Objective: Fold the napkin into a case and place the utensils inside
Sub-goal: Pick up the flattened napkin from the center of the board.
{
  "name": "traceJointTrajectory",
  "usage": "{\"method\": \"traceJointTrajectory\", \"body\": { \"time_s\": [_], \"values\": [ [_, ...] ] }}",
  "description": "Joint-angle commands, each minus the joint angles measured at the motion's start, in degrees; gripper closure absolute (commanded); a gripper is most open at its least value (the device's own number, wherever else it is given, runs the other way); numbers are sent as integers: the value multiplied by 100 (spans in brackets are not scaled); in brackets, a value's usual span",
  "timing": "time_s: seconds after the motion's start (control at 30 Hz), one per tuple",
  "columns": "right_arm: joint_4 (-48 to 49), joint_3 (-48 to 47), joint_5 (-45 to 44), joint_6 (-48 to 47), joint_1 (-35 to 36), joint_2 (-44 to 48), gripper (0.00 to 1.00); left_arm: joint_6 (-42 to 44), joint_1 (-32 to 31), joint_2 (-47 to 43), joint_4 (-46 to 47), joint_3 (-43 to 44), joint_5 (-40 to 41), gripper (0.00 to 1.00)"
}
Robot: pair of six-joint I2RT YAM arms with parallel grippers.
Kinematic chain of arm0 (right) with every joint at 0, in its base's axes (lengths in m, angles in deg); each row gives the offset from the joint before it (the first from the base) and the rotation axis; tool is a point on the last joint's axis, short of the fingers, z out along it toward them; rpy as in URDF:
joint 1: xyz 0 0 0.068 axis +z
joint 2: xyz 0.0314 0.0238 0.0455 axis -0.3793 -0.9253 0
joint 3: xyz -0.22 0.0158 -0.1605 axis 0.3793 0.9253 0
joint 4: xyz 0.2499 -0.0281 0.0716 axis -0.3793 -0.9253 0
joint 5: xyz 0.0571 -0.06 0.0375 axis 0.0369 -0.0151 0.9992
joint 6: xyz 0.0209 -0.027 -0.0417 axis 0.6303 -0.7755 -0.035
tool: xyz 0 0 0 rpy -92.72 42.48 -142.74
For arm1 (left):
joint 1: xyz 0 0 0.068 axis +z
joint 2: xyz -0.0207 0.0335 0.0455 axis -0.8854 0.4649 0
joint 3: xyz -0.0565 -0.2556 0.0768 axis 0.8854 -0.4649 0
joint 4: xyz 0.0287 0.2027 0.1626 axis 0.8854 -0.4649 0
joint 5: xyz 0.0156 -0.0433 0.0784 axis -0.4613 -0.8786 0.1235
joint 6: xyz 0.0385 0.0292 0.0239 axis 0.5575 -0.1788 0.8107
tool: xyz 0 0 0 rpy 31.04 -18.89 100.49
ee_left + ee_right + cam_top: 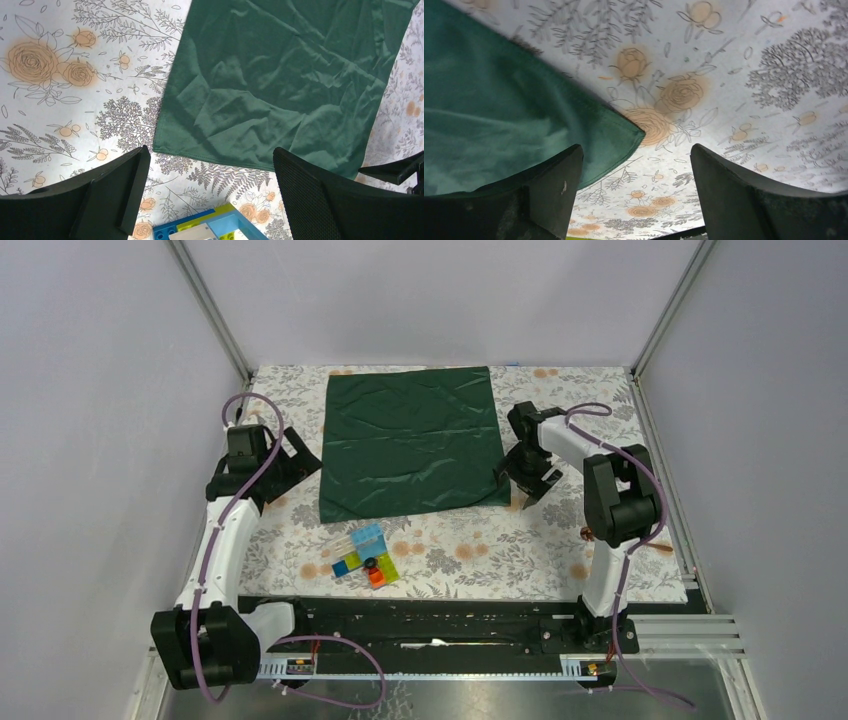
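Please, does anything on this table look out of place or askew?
Nothing is spilled or damaged. The napkin lies flat but creased, its near edge bowed, not straight. Colourful plastic blocks sit just in front of it, not touching.

Ahead of our right claw (636, 155) we have the napkin's corner; near our left claw (210, 155), nothing stands in the way.

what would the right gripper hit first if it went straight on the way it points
The right gripper would probably meet the napkin at its corner, which lies between the open jaws; the floral table cover is just beside it, and depth is unclear.
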Motion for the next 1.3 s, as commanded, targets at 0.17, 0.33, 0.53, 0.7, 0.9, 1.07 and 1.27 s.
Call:
{"method": "traceJointTrajectory", "body": {
  "time_s": [0.17,0.33,0.53,0.7,0.9,1.07,1.27],
  "values": [
    [-866,-473,-644,797,220,-230,28,438,-468,-186,398,-7,506,1],
    [-865,-585,-650,854,305,-388,32,446,-621,-216,412,-65,638,2],
    [-876,-778,-709,888,352,-631,34,462,-691,-236,426,-52,697,2],
    [-877,-794,-755,939,363,-765,37,464,-756,-262,410,-61,735,1],
    [-698,-580,-815,1048,387,-735,43,472,-828,-267,401,-51,735,1],
    [-258,-85,-954,1226,424,-623,48,472,-855,-279,389,-43,894,1],
    [371,515,-1026,1448,487,-487,57,456,-864,-273,376,-52,936,2]
  ]
}}
